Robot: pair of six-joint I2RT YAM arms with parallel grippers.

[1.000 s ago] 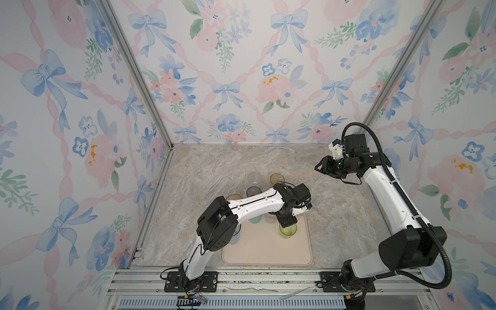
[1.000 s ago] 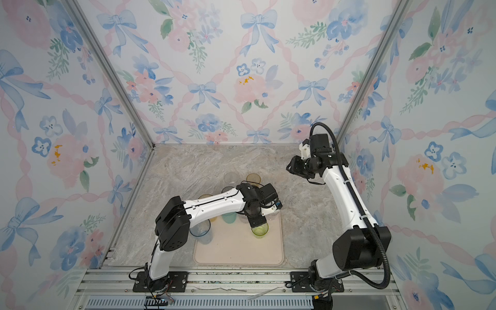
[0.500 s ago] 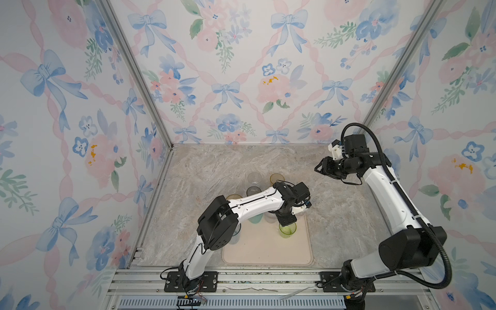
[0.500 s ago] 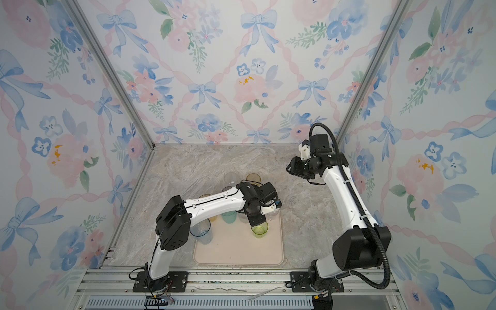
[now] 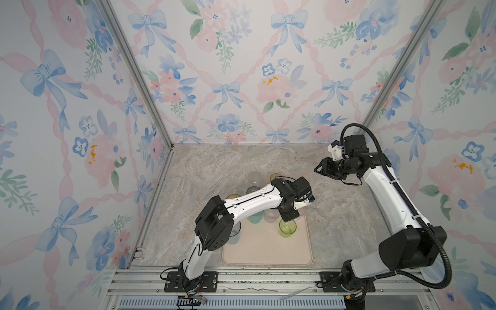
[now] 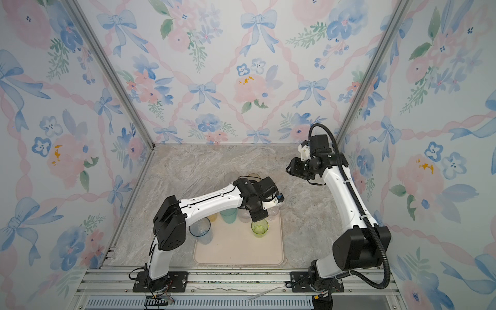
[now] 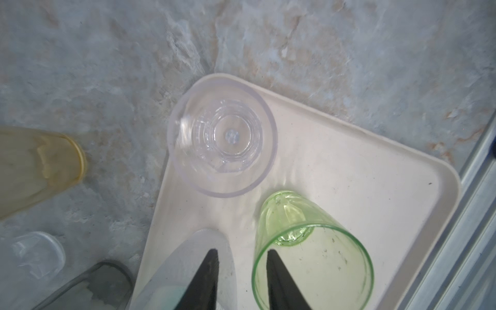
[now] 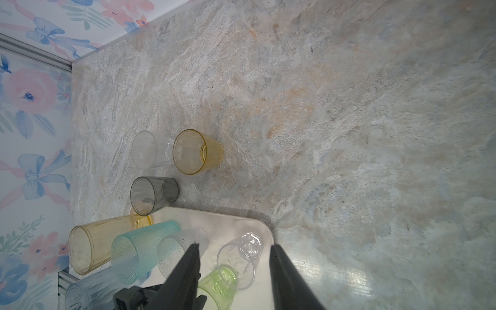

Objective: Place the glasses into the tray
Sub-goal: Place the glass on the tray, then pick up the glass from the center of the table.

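Marble-patterned tabletop carries the flat beige-pink plastic tray, where the short lime green translucent tumbler stands upright. My left gripper has its fingers apart, astride the tumbler's rim, not pinching it. My right gripper is spread and empty. If I lift crookedly, the inner finger may hook the rim and tip it.

Marbled tabletop, beige tray, amber tumbler, grey tumbler, clear tumbler
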